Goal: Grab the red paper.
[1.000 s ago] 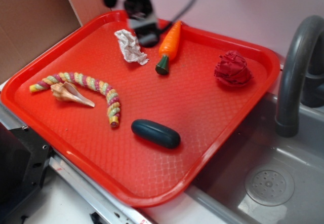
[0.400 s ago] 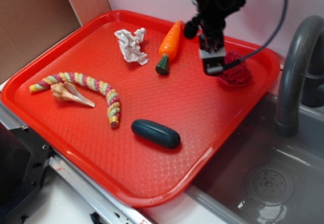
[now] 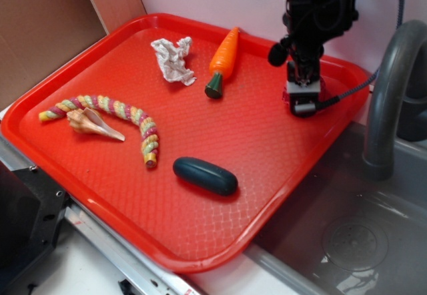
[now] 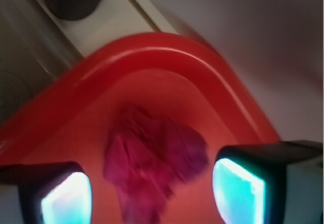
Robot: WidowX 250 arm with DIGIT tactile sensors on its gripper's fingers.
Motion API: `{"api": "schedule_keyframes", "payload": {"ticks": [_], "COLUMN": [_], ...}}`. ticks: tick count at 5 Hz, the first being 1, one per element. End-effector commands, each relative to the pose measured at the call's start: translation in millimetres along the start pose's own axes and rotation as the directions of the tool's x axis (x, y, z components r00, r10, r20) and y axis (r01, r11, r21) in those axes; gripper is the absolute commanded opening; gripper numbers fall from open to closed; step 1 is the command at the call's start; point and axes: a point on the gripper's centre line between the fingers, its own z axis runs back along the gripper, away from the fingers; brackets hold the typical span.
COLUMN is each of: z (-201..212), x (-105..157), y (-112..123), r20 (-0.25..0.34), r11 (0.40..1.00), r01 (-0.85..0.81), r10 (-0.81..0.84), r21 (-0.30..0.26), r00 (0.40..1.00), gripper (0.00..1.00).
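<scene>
tool over the red paper at the tray's far right corner

the tool (image 4: 152, 191) hung released, its fingers (image 4: 66, 196) flanking the red paper (image 4: 152, 160) without touching; the wad lay on the tray (image 3: 220, 228) near its far right corner, mostly hidden in the exterior view.

The tool (image 3: 303, 101) hangs over the right far corner of the red tray (image 3: 200, 241), hiding nearly all of the red paper (image 3: 285, 97). On the tray lie a white paper wad (image 3: 172, 60), a carrot (image 3: 223, 57), a shell (image 3: 93, 123), a striped rope (image 3: 113, 111) and a dark oval (image 3: 205, 175).
</scene>
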Motion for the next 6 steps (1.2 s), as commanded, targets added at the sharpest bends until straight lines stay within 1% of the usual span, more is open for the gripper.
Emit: {"api": "schedule_keyframes", "payload": {"ticks": [1, 2, 3, 4, 5, 6], "z": [0.7, -3.6, -9.9, -3.0, 43.8, 81.3], "x": [3.7, 0.6, -0.1, -10.6, -52.8, -89.3], "y": [5.9, 9.2, 9.7, 12.0, 18.7, 21.6], "r20": [0.005, -0.001, -0.024, -0.033, -0.012, 0.016], "r11": [1.000, 0.998, 0.996, 0.985, 0.930, 0.862], "r01": [-0.025, -0.064, -0.079, -0.172, -0.365, -0.503], "r10": [0.025, 0.064, 0.079, 0.172, 0.366, 0.503], "r21": [-0.008, -0.010, -0.029, 0.000, 0.053, 0.054], "r00": [1.000, 0.998, 0.997, 0.985, 0.931, 0.864], "gripper": [0.42, 0.00, 0.00, 0.00, 0.00, 0.00]}}
